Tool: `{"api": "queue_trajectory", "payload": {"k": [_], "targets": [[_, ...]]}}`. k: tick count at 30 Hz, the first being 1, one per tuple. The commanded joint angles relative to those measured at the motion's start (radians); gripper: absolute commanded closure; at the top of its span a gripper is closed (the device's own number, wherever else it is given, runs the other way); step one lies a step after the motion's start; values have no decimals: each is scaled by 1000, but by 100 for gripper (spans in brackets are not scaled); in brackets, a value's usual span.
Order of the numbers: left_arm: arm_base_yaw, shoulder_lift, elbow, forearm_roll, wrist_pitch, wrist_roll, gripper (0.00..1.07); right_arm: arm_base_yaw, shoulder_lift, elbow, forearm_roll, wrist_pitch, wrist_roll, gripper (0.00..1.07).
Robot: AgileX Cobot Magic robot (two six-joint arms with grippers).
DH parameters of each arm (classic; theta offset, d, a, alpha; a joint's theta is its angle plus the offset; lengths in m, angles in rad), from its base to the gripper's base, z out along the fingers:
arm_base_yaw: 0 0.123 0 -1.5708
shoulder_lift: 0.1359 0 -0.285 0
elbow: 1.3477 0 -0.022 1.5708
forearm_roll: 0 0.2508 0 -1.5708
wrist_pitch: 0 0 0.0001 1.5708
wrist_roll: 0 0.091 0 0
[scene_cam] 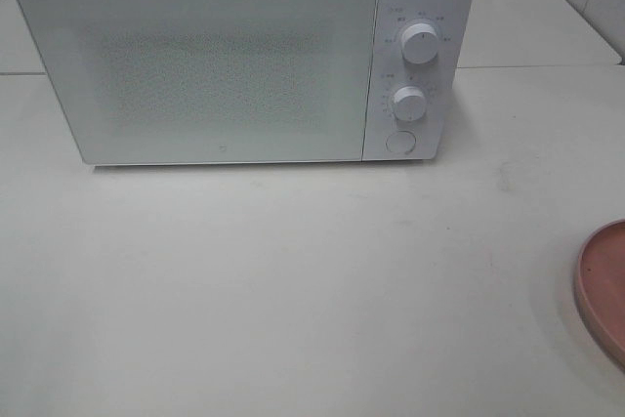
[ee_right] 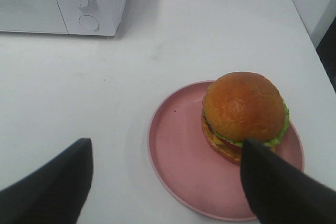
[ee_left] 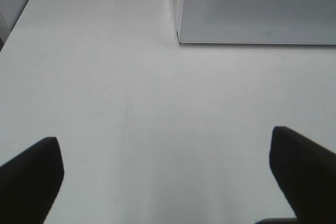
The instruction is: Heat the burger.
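A: Two grippers, and neither holds anything. The left gripper (ee_left: 165, 174) has its jaws spread wide over bare table (ee_left: 105, 77), near the front left corner of the microwave (ee_left: 252, 9). The right gripper (ee_right: 168, 182) hangs with jaws apart above the pink plate (ee_right: 178, 156).

B: And the burger (ee_right: 244, 114)?

A: Sitting on that plate, off-centre, close to the rim. The plate lies at the table's right edge; the high camera catches only a sliver of it and none of the burger.

B: So which step is this?

A: The very start, I'd say. The microwave door (scene_cam: 195, 65) is closed, the burger is untouched, and nothing has gone inside.

B: What comes next, then?

A: Probably the door. I can see no handle, only a round button (scene_cam: 400, 142) under the two knobs (scene_cam: 420, 43) on the right-hand panel, so pressing that may release it. Otherwise, the right gripper could close on the burger or plate first.

B: Anything in the way?

A: Nothing lies between plate and microwave. The closed door is the only obstacle, and the soft bun could squash under a hard squeeze.
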Motion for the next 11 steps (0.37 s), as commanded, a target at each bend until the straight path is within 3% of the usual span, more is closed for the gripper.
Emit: {"api": "queue_trajectory", "payload": {"k": [1, 11], "targets": [[-5, 0, 1, -5, -16, 0, 6, -8, -22, 1, 1, -1, 6, 32], [-5, 0, 1, -5, -16, 0, 6, -8, -22, 1, 1, -1, 6, 32]]}}
